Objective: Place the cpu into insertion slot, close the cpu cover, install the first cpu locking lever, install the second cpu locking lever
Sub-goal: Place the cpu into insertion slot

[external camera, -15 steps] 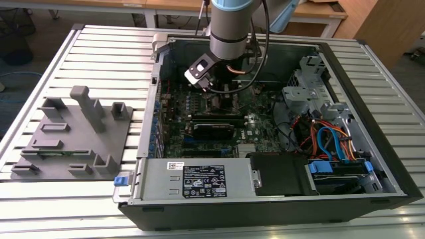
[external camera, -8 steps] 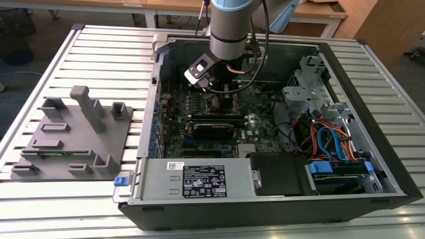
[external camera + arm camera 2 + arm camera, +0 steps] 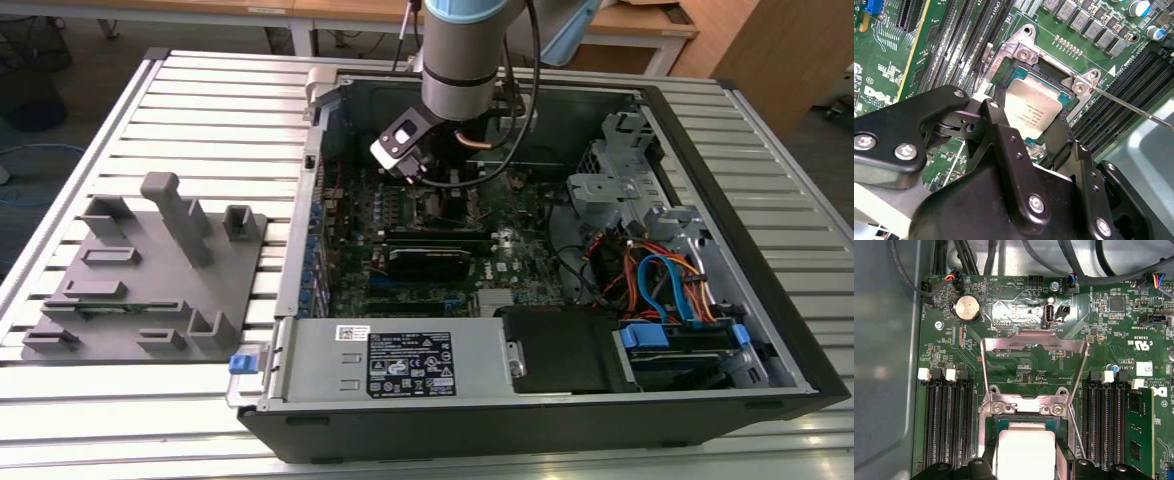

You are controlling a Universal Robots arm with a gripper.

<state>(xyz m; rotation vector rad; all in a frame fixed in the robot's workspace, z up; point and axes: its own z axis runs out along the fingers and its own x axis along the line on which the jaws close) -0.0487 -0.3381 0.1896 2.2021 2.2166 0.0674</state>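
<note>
The cpu (image 3: 1031,112), a flat square chip with a dull silver top, sits between my black fingers (image 3: 999,117); my gripper (image 3: 1029,122) is shut on it. It hangs right over the insertion slot (image 3: 1046,80), a dark socket with a silver rim in the green board; I cannot tell whether it touches the slot. In the first wrist view the cpu (image 3: 1025,450) is in front of the slot's rim (image 3: 1024,407), and the cpu cover (image 3: 1034,342) stands swung open behind it. A thin locking lever (image 3: 1129,105) sticks out beside the slot. In the exterior view my gripper (image 3: 424,175) is low inside the computer case.
Memory slots (image 3: 946,410) flank the socket on both sides, and cables (image 3: 979,260) run along the board's far edge. The case (image 3: 534,400) walls surround the arm; a black block (image 3: 427,262) lies just in front. A grey fixture (image 3: 147,270) stands on the table at the exterior view's left.
</note>
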